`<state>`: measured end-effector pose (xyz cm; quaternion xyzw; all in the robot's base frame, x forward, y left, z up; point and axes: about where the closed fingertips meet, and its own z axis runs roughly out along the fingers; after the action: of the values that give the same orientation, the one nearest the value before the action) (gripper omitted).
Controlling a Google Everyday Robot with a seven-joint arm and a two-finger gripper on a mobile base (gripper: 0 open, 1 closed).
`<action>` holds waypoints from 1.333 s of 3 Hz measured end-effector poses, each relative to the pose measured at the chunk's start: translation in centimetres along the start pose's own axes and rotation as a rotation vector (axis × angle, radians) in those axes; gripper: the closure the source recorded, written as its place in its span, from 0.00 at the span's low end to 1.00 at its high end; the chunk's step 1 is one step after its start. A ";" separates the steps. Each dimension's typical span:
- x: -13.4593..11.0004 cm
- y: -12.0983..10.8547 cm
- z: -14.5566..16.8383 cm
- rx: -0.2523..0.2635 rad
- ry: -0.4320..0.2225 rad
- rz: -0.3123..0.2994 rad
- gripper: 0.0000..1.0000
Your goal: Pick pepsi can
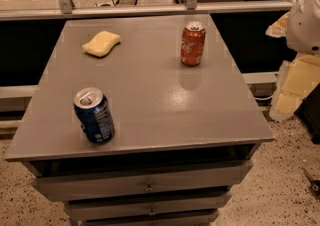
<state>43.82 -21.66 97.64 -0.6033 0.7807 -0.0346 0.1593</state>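
The pepsi can [94,115] is dark blue with a silver top and pull tab. It stands upright near the front left corner of the grey table [150,90]. A red-orange cola can [193,44] stands upright at the back right of the tabletop. My gripper is open. Its white rounded body and pale fingers show at the right edge, beyond the table and well away from both cans.
A yellow sponge [101,43] lies at the back left of the tabletop. The table has drawers [145,186] below its front edge. A metal rail [150,10] runs behind the table. The pale blocks [295,82] at the right are my gripper's fingers.
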 end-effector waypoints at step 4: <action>-14.8 3.0 9.3 -0.106 -0.495 -0.090 0.00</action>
<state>47.02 -5.52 91.20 -0.6351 0.6911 0.1480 0.3118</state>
